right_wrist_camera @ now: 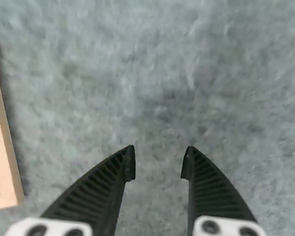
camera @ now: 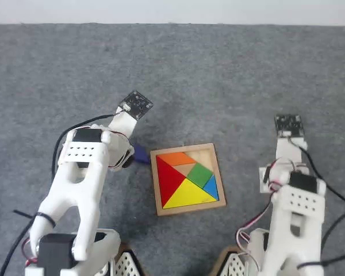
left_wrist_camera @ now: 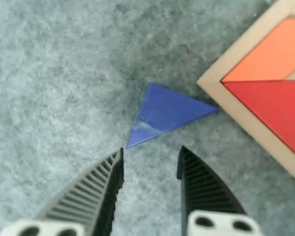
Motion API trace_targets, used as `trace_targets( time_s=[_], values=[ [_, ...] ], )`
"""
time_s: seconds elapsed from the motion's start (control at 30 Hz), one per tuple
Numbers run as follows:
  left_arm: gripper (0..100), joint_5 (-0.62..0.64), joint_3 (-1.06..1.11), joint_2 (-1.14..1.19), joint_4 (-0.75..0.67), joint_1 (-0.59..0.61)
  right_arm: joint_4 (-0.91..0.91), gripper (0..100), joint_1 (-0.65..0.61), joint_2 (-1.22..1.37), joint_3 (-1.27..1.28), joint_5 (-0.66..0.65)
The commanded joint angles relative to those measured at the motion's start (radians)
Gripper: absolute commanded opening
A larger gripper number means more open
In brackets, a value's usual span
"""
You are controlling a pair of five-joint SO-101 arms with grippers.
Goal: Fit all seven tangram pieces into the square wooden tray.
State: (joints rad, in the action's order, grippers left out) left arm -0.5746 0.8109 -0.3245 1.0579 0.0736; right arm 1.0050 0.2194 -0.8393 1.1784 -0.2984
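blue triangle [left_wrist_camera: 164, 110] just beside tray [left_wrist_camera: 255, 126]; left hand [left_wrist_camera: 152, 149] spread, empty, near it; right hand [right_wrist_camera: 160, 147] spread, empty

Grey felt-like tabletop [camera: 230, 75] w/ fuzzy texture, pale strip [camera: 172, 10] along far edge

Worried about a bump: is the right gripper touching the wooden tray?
Apart. The right wrist view shows bare carpet between the right gripper and the wooden tray.

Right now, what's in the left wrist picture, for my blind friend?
A flat dark blue triangle piece lies on grey felt beside the corner of the square wooden tray. The open left pincer sits just short of it.
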Motion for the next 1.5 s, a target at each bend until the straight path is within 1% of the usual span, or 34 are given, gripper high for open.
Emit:
trace_targets(
  time_s=[0.0,0.13,0.3,0.43,0.53,0.63,0.87,1.03,1.17,1.3,1.47],
  values=[
    [18,-0.052,-0.025,-0.018,0.014,-0.02,-0.031,16.2,0.019,-0.067,0.029,-0.02],
    [18,-0.064,-0.059,0.123,-0.002,-0.051,-0.035,16.3,0.053,-0.067,0.041,-0.02],
    [18,-0.072,-0.199,0.31,-0.063,-0.06,-0.056,16.4,0.051,-0.01,0.043,-0.021],
    [20,-0.092,-0.289,0.402,-0.107,-0.057,-0.091,16.3,0.053,0.05,0.038,-0.021],
    [21,-0.141,-0.325,0.463,-0.114,-0.06,-0.102,16.3,0.053,0.071,0.035,-0.021],
    [21,-0.153,-0.374,0.526,-0.112,-0.049,-0.102,16.3,0.051,0.074,0.035,-0.021],
    [21,-0.164,-0.532,0.644,0.002,-0.049,-0.102,16.2,0.051,0.074,0.035,-0.021],
    [20,-0.166,-0.679,0.758,0.144,-0.058,-0.102,16.2,0.051,0.077,0.035,-0.021],
    [13,-0.169,-0.746,0.809,0.201,-0.058,-0.102,16.2,0.051,0.077,0.035,-0.021],
    [10,-0.17,-0.754,0.787,0.203,-0.058,-0.102,16.2,0.051,0.082,0.035,-0.021],
    [7,-0.17,-0.754,0.671,0.235,-0.058,-0.104,16.2,0.051,0.082,0.035,-0.021]
  ],
)
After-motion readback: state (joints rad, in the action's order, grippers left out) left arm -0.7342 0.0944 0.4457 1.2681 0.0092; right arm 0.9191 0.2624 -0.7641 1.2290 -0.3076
